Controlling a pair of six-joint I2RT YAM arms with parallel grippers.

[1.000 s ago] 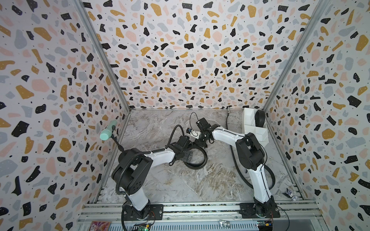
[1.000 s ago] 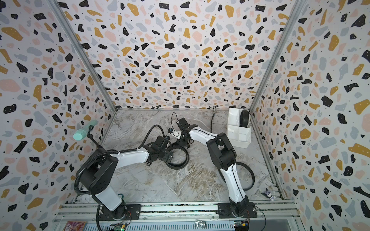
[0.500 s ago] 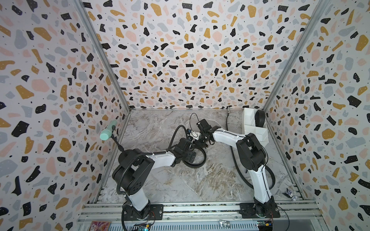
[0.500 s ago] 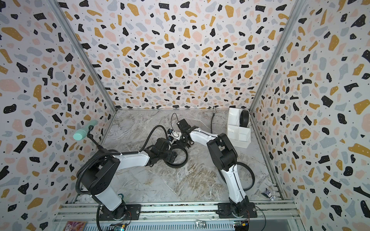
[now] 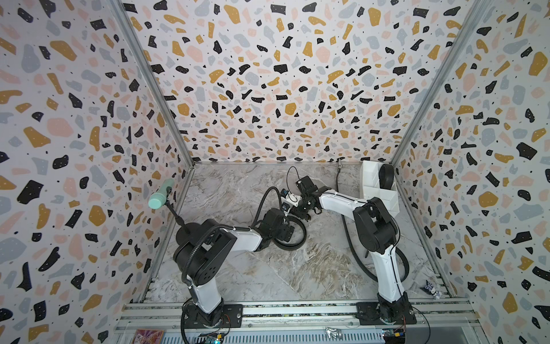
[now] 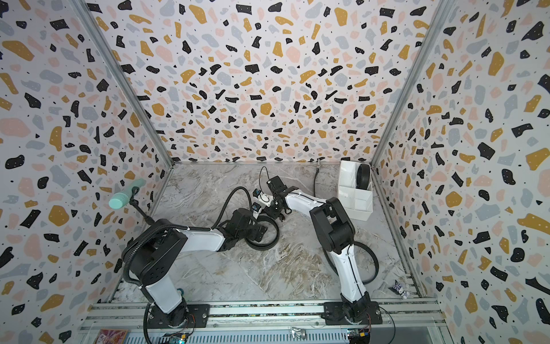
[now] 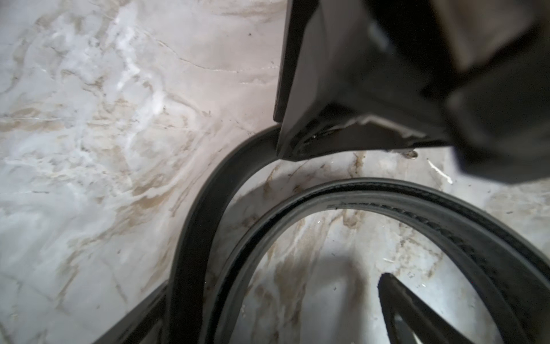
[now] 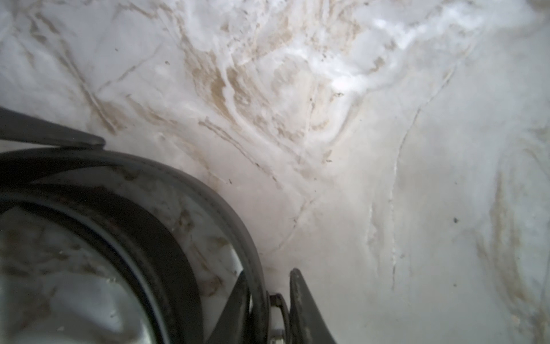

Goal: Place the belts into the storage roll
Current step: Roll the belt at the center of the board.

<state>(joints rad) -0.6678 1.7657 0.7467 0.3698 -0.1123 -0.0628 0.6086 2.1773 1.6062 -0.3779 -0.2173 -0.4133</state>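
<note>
So the right gripper (image 8: 268, 277) is clamped on the outer strap of the coiled belt (image 7: 446, 208) on the marble floor (image 5: 297, 277) — left gripper (image 5: 285, 233) hangs wide open over the coil.

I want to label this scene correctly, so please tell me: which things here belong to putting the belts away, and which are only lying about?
Job: looped belt; long loose belt; coiled belt in the white divided box.
Lying about: mint-green cylinder; small crumpled thing; colourful card.
</note>
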